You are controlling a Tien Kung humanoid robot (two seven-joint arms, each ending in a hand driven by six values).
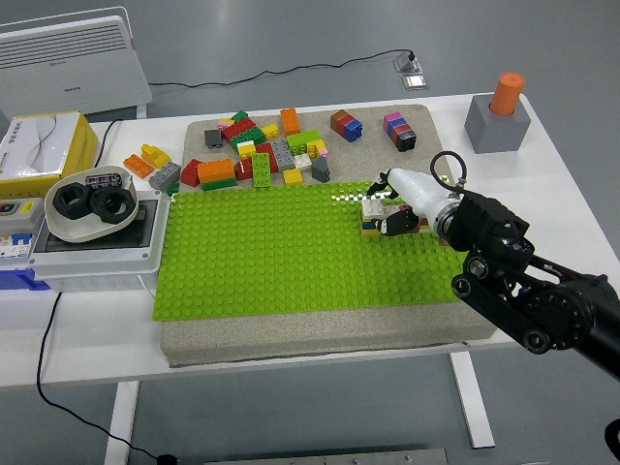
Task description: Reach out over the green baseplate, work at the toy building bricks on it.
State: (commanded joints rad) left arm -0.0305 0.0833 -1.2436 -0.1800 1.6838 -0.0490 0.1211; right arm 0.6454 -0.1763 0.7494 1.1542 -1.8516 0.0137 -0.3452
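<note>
The green baseplate (281, 247) lies on a beige pad in the middle of the table. Near its right end stands a small stack of bricks (371, 218), white on top with blue and yellow below. My right hand (390, 207) reaches in from the lower right, and its white and black fingers (395, 224) are curled around that stack. A heap of loose bricks (257, 155) in several colours lies on the pad just behind the plate.
A brown and blue brick pair (346, 125) and a pink and black block (399, 131) sit at the pad's back right. A grey block with an orange cylinder (499, 116) stands far right. A white bowl of black rings (89, 203) rests on a grey box at left.
</note>
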